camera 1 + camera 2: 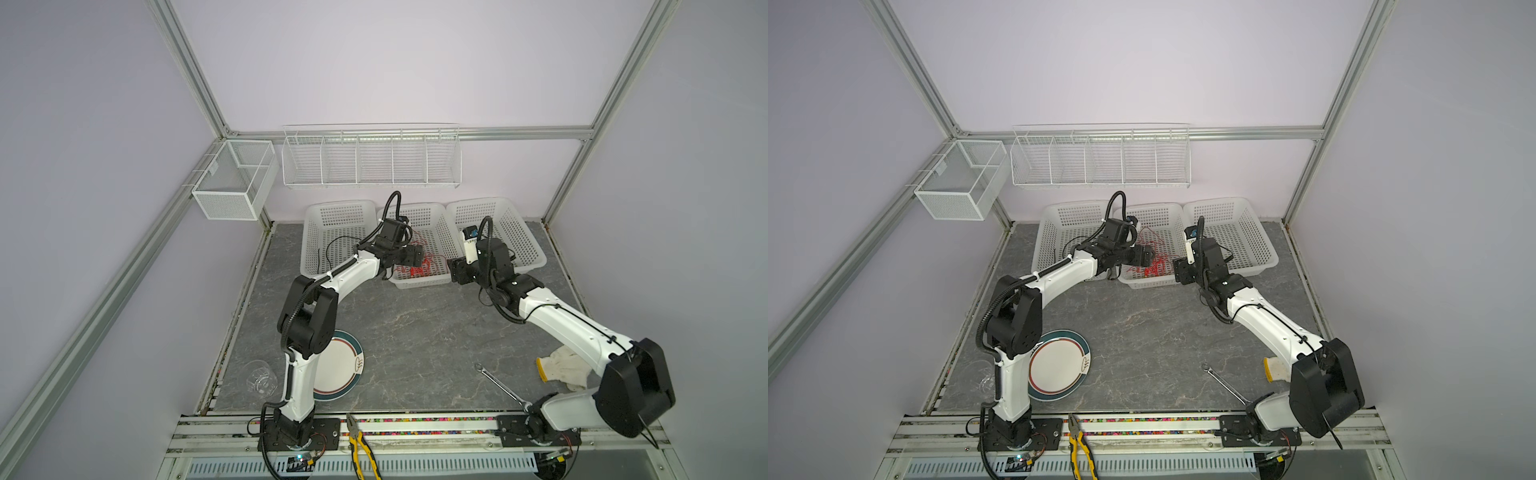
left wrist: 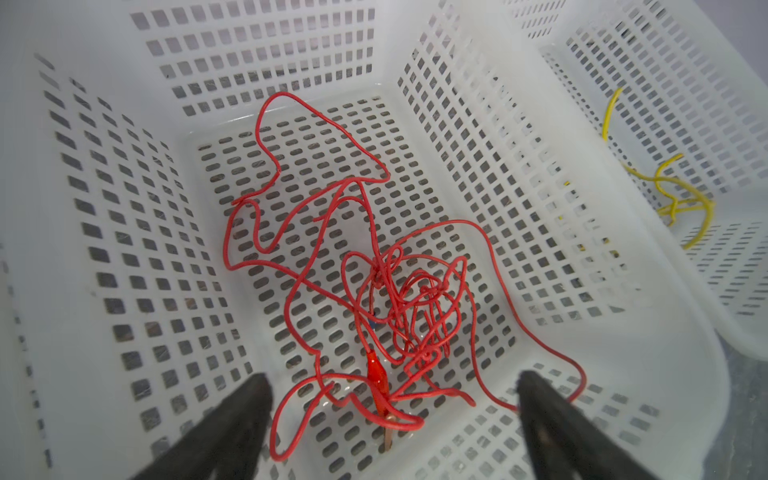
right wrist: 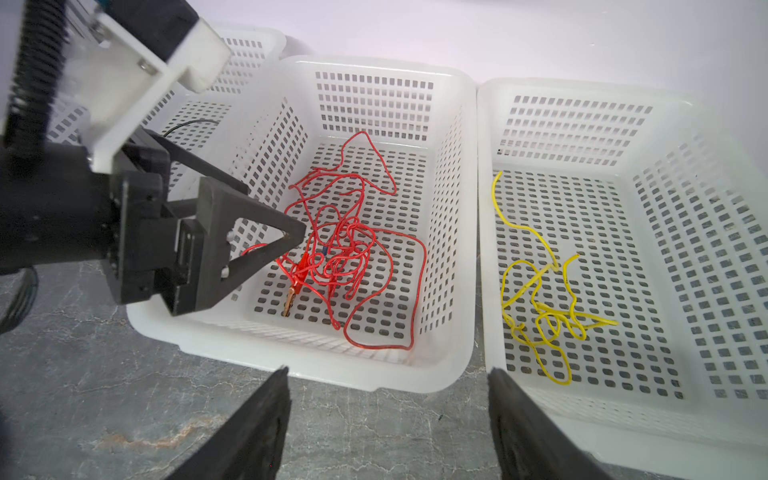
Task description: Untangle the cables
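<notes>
- Sorted by colour already: red cable [image 2: 424,286] in the middle basket [image 3: 374,66], yellow cable [image 3: 555,267] in the right basket [image 3: 582,89], black cable [image 3: 195,121] in the left basket [image 3: 249,33].
- Directly beneath the left gripper [image 2: 390,376], fingers spread wide and empty: the red one, knotted on itself.
- Just beyond the right gripper [image 3: 388,370], likewise apart and empty over the table [image 3: 124,395]: the yellow, loosely looped.
- Left to do, seemingly: working the red knot loose, perhaps the yellow loops.
</notes>
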Action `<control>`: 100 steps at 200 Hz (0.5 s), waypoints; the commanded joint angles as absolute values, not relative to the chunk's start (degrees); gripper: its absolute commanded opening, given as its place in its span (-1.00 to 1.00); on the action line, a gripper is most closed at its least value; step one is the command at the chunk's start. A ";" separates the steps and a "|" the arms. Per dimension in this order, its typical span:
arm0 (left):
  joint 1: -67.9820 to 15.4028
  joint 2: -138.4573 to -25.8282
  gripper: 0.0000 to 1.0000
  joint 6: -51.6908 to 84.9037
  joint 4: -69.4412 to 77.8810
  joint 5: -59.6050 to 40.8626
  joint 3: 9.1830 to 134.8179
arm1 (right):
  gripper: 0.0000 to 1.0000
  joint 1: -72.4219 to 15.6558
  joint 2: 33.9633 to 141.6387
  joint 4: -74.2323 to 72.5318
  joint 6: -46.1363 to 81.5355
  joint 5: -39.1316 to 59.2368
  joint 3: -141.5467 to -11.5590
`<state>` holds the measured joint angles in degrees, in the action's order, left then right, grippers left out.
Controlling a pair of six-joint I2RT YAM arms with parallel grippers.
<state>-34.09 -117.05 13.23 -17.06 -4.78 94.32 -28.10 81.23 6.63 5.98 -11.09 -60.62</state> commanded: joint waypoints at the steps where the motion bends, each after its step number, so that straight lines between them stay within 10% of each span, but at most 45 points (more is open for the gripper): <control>1: -34.27 -111.24 0.99 12.77 -16.86 -4.35 93.97 | 0.56 -27.73 80.68 7.04 5.45 -10.46 -60.60; 100: -36.28 -84.47 0.99 12.51 -7.60 9.40 66.60 | 0.94 -27.03 84.68 11.26 8.50 -18.58 -62.60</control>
<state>-36.27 -89.23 11.75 -9.19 1.83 72.82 -27.53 82.89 9.02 6.17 -12.34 -61.43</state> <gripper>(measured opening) 0.994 0.916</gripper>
